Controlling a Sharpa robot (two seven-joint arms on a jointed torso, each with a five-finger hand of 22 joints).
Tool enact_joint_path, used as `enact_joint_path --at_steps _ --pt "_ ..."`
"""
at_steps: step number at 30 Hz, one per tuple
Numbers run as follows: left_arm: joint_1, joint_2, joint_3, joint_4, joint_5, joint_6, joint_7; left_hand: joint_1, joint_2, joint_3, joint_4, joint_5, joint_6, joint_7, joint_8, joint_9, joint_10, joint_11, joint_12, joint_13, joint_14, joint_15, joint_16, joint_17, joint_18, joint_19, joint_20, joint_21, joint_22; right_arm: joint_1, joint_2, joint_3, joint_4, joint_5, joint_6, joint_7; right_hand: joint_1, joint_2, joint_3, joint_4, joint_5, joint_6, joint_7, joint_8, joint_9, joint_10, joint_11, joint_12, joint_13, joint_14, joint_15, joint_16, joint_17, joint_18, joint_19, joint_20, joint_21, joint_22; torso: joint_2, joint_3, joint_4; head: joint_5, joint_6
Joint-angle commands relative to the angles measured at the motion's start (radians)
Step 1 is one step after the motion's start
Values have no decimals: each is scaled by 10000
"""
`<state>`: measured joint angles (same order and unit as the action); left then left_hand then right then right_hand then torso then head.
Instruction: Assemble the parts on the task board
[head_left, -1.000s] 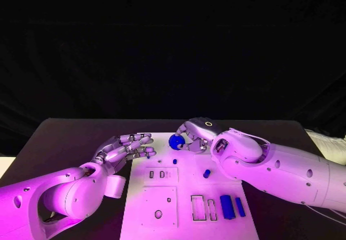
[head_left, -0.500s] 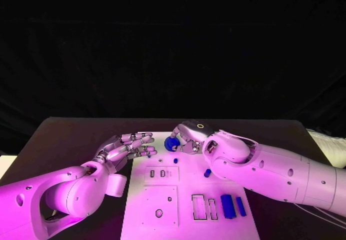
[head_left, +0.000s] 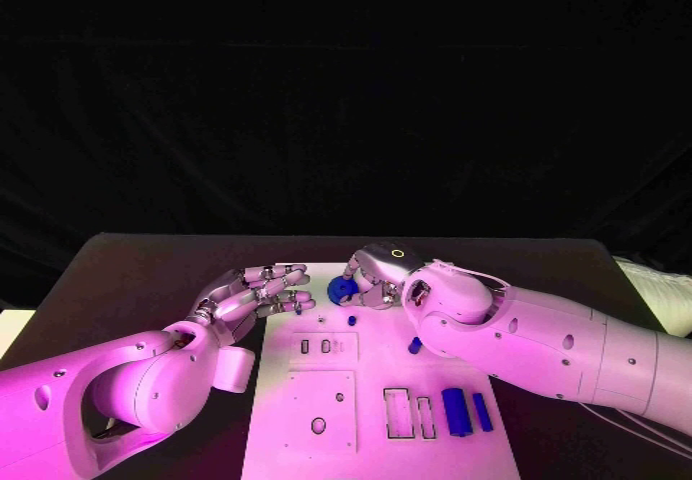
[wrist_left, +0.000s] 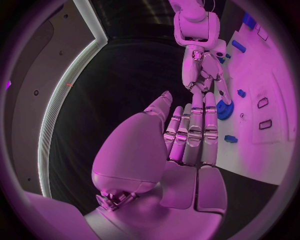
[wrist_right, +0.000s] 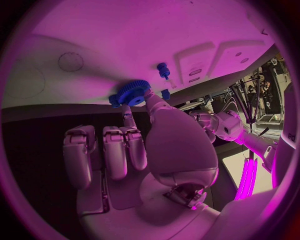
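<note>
Pinching a blue gear (head_left: 342, 289) between its fingers (wrist_right: 152, 102), the right hand (head_left: 381, 277) holds this toothed part at the far end of the task board (head_left: 368, 440), just above the white surface; whether the gear touches the board cannot be told. In the right wrist view the gear (wrist_right: 130, 92) sits at the fingertips, its toothed rim plain, while the other fingers of that hand are curled back toward the palm.

Just beside the gear, toward the robot, a small blue peg (head_left: 351, 321) stands on the board, and another short blue piece (head_left: 414, 346) lies close against the right forearm. Nearer the robot, two long blue bars (head_left: 454, 412) lie side by side on the board's right part, next to a pair of narrow rectangular slots (head_left: 394, 414). Two smaller slots (head_left: 325, 347) sit in a raised square mid-board, and a lower square carries an oval hole (head_left: 317, 427).

The left hand (head_left: 260, 295) hovers over the board's far left edge, near the gear but apart from it, its fingers (wrist_left: 194, 131) stretched out close together and grasping nothing. The board lies in the middle of the black desk (head_left: 130, 275).
</note>
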<state>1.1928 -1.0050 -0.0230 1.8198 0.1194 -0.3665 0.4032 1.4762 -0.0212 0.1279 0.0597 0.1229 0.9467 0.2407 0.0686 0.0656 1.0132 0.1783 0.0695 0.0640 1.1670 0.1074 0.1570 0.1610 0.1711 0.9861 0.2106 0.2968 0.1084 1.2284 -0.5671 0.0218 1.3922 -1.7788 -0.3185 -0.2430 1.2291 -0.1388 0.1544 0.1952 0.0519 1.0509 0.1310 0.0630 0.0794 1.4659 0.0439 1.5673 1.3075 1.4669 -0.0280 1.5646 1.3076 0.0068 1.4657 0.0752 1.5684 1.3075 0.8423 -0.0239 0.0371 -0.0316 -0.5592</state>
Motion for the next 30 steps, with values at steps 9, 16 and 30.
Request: enact_joint_path --at_steps 9,16,30 --pt "10 17 7 8 8 222 -5 -37 -51 -3 -89 -35 -100 16 -39 -9 -96 17 -19 -15 18 58 -55 18 86 -27 35 -43 -25 -19 34 -19 -110 94 676 -300 -1232 674 -1110 952 883 -427 140 1 -95 1049 172 35 2633 1039 177 62 2632 -68 1051 204 23 2633 3 -4 -1 -14 20" --pt "10 9 7 10 8 214 -7 -62 -56 -8 -89 -38 -113 20 -41 -10 -112 22 -21 -15 19 63 -65 21 85 -31 40 -46 -28 -18 19 -24 -147 259 756 -375 -1178 828 -1179 936 973 -397 135 15 -87 1049 170 35 2633 1039 179 62 2632 -68 1051 210 23 2633 3 2 -3 -22 18" --pt "10 -56 6 15 9 207 -9 -62 -56 -8 -89 -38 -113 20 -41 -10 -112 22 -21 -15 19 63 -65 21 85 -31 40 -46 -28 -74 -835 28 507 840 -991 186 -908 1030 -1355 896 1118 -342 117 13 -81 1049 154 35 2633 1039 166 62 2632 -68 1051 202 23 2633 -5 26 -67 10 80"
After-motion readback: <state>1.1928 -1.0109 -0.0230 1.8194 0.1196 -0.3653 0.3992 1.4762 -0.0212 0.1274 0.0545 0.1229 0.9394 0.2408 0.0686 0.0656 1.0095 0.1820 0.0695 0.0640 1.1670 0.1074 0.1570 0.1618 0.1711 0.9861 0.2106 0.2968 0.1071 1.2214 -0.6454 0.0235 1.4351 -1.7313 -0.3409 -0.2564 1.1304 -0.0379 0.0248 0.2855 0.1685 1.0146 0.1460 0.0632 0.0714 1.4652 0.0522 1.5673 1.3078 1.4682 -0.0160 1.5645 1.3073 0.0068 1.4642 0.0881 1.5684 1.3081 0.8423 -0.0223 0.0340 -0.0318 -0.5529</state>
